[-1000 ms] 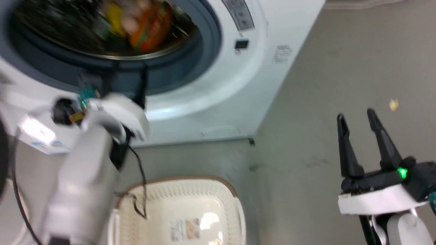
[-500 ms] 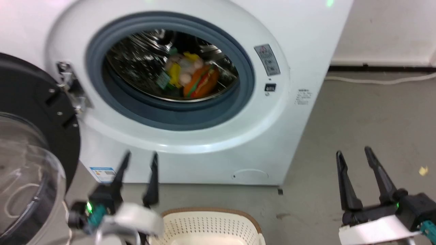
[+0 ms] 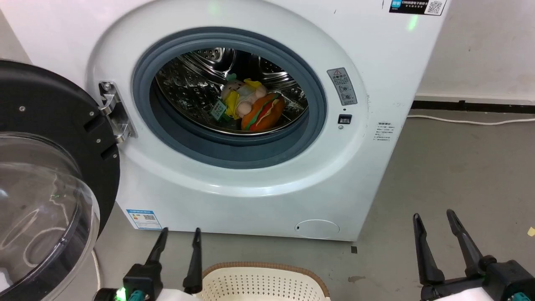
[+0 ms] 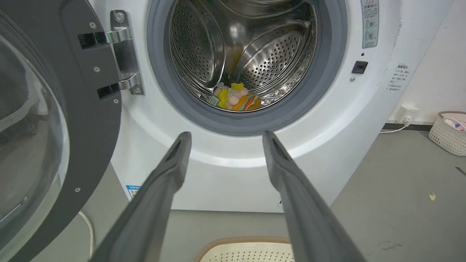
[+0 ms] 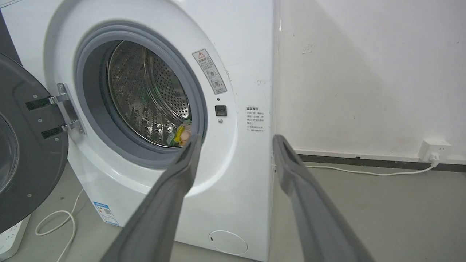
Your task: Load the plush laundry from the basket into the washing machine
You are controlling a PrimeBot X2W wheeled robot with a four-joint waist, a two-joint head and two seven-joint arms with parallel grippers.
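I read the loading as done, or all but. Both pieces of the plush laundry, the striped hot-dog toy (image 3: 263, 115) and the pale pink figure (image 3: 241, 97) in yellow, lie touching each other at the bottom of the steel drum (image 3: 188, 83) inside the washing machine (image 3: 259, 200). My left gripper (image 3: 180, 230) hovers low in front of the machine, just beside the far rim of the basket (image 3: 259, 266), fingers spread and holding nothing. My right gripper (image 3: 433, 214) hangs well off to the right over the floor (image 3: 459, 175), likewise spread and empty. I see only the far strip of the basket, so I cannot tell whether anything is left in it. My next move, as I judge it, is to shut both empty grippers where they are. If closing up is wanted, the domed door (image 3: 50, 175) stands swung wide at my left on its hinge (image 3: 115, 110), and I'd have to reach around it. A white cable (image 3: 472, 122) runs along the wall foot to a socket (image 5: 433, 149), a second small basket (image 4: 447, 133) sits well away, and a yellow scrap (image 3: 531, 231) lies on the floor. None of these is in my way.
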